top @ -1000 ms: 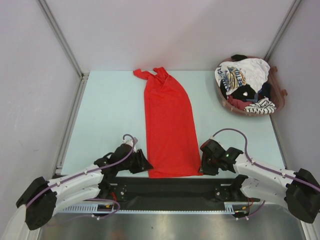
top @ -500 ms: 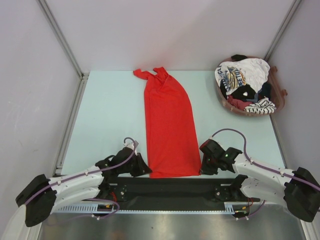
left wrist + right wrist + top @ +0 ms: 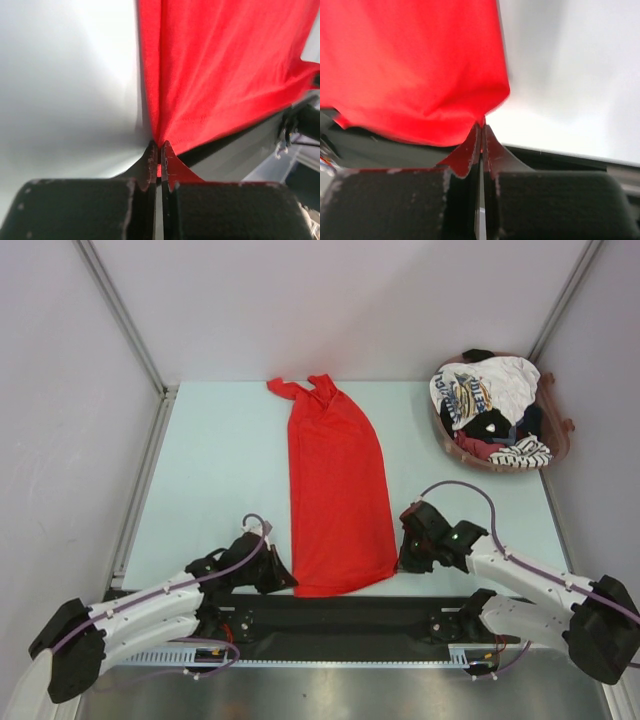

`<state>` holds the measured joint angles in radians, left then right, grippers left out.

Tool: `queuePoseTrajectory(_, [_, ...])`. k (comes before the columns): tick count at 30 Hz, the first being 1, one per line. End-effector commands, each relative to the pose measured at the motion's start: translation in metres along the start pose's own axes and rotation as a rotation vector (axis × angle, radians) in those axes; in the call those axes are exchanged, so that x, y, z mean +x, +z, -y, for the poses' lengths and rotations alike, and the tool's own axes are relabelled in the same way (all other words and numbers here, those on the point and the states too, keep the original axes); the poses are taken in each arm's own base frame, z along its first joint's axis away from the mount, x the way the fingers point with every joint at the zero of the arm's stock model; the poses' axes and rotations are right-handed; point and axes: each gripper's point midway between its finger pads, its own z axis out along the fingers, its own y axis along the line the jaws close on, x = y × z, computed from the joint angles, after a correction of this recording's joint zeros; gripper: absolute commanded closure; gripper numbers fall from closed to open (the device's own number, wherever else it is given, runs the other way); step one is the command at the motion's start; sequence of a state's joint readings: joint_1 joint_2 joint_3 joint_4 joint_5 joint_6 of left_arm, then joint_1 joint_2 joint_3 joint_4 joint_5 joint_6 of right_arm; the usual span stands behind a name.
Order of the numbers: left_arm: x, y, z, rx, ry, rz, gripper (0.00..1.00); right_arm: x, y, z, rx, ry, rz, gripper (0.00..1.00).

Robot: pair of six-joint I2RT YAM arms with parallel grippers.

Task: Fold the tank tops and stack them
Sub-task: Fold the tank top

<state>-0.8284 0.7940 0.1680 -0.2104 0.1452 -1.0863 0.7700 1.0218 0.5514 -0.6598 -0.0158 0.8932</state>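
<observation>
Fingers (image 3: 149, 165) of the left gripper (image 3: 160, 148) are pressed together on a pinch of red cloth. The fabric fans upward from the tips in the left wrist view. In the top view the left gripper (image 3: 288, 582) sits at the lower left corner of the red tank top (image 3: 338, 490), low against the table (image 3: 220, 470).

Red tank top: lies flat as a long strip up the middle of the frame. Straps are at the upper end, near the far edge of the table. The hem is at the lower end, by the arm bases. The lower edge looks slightly bunched and bowed between the two grippers.

Right gripper (image 3: 403, 562): at the lower right corner of the hem. In the right wrist view its tips (image 3: 481, 129) are closed on a small peak of red cloth (image 3: 415, 65), with pale table surface to the right of it.

Upper right of the top view: a basket (image 3: 565, 430) on the table holds the other tops in a heap, well apart from the red one. White printed top (image 3: 480, 390) is uppermost. A dark top (image 3: 495, 423) is below it, and a striped top (image 3: 522, 452) is at the lower rim.
</observation>
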Motion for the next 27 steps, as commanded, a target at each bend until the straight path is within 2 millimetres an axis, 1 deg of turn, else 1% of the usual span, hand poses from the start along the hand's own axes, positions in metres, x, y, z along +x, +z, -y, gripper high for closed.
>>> queuePoseTrajectory(1, [-0.011, -0.008, 0.005, -0.023, 0.026, -0.005, 1.00, -0.037, -0.013, -0.015, -0.047, -0.037, 0.073, 1.00])
queuePoseTrajectory(2, [-0.015, -0.009, 0.013, -0.016, 0.034, -0.006, 1.00, -0.043, -0.015, -0.017, -0.057, -0.034, 0.081, 1.00])
queuePoseTrajectory(3, [-0.018, -0.010, 0.016, -0.016, 0.047, -0.003, 1.00, -0.049, -0.018, -0.022, -0.071, -0.035, 0.077, 1.00])
queuePoseTrajectory(4, [-0.020, -0.011, 0.018, -0.023, 0.049, -0.004, 1.00, -0.058, -0.020, -0.022, -0.076, -0.035, 0.093, 1.00])
queuePoseTrajectory(5, [-0.027, -0.012, 0.025, -0.018, 0.061, 0.006, 1.00, -0.062, -0.021, -0.024, -0.084, -0.039, 0.095, 1.00])
queuePoseTrajectory(6, [-0.030, -0.013, 0.029, -0.015, 0.064, 0.012, 1.00, -0.066, -0.023, -0.026, -0.092, -0.040, 0.101, 1.00])
queuePoseTrajectory(7, [-0.037, -0.014, 0.031, -0.013, 0.057, 0.025, 1.00, -0.077, -0.025, -0.030, -0.102, -0.033, 0.119, 1.00])
queuePoseTrajectory(8, [-0.042, -0.016, 0.036, 0.002, 0.066, 0.031, 1.00, -0.079, -0.025, -0.031, -0.111, -0.043, 0.114, 1.00])
queuePoseTrajectory(10, [-0.058, -0.018, 0.040, 0.011, 0.050, 0.063, 1.00, -0.093, -0.025, -0.035, -0.116, -0.040, 0.129, 1.00])
queuePoseTrajectory(11, [-0.066, -0.020, 0.046, 0.021, 0.062, 0.074, 1.00, -0.096, -0.026, -0.038, -0.126, -0.051, 0.129, 1.00])
queuePoseTrajectory(12, [-0.073, -0.021, 0.047, 0.016, 0.056, 0.086, 1.00, -0.101, -0.026, -0.040, -0.133, -0.053, 0.139, 1.00])
queuePoseTrajectory(13, [-0.081, -0.022, 0.054, 0.021, 0.061, 0.096, 1.00, -0.109, -0.026, -0.041, -0.131, -0.046, 0.143, 1.00])
queuePoseTrajectory(16, [-0.095, -0.024, 0.064, 0.031, 0.075, 0.110, 1.00, -0.124, -0.028, -0.046, -0.143, -0.056, 0.161, 1.00])
queuePoseTrajectory(17, [-0.103, -0.024, 0.070, 0.036, 0.083, 0.117, 1.00, -0.135, -0.030, -0.047, -0.140, -0.053, 0.179, 1.00])
queuePoseTrajectory(19, [-0.114, -0.024, 0.076, 0.051, 0.071, 0.117, 1.00, -0.148, -0.033, -0.052, -0.151, -0.062, 0.198, 1.00])
queuePoseTrajectory(20, [-0.122, -0.027, 0.084, 0.068, 0.074, 0.129, 1.00, -0.160, -0.034, -0.054, -0.152, -0.056, 0.212, 1.00])
queuePoseTrajectory(22, [-0.136, -0.026, 0.085, 0.068, 0.055, 0.148, 1.00, -0.172, -0.034, -0.055, -0.152, -0.055, 0.227, 1.00])
queuePoseTrajectory(23, [-0.144, -0.028, 0.090, 0.074, 0.058, 0.164, 1.00, -0.178, -0.029, -0.056, -0.151, -0.052, 0.222, 1.00])
queuePoseTrajectory(24, [-0.153, -0.029, 0.087, 0.063, 0.041, 0.180, 1.00, -0.191, -0.032, -0.059, -0.159, -0.041, 0.244, 1.00])
queuePoseTrajectory(25, [-0.158, -0.026, 0.085, 0.052, 0.030, 0.181, 1.00, -0.197, -0.030, -0.060, -0.165, -0.037, 0.248, 1.00])
queuePoseTrajectory(26, [-0.166, -0.026, 0.088, 0.056, 0.027, 0.194, 1.00, -0.202, -0.030, -0.064, -0.182, -0.037, 0.248, 1.00])
queuePoseTrajectory(27, [-0.174, -0.023, 0.085, 0.048, 0.008, 0.198, 1.00, -0.215, -0.026, -0.066, -0.180, -0.027, 0.256, 1.00])
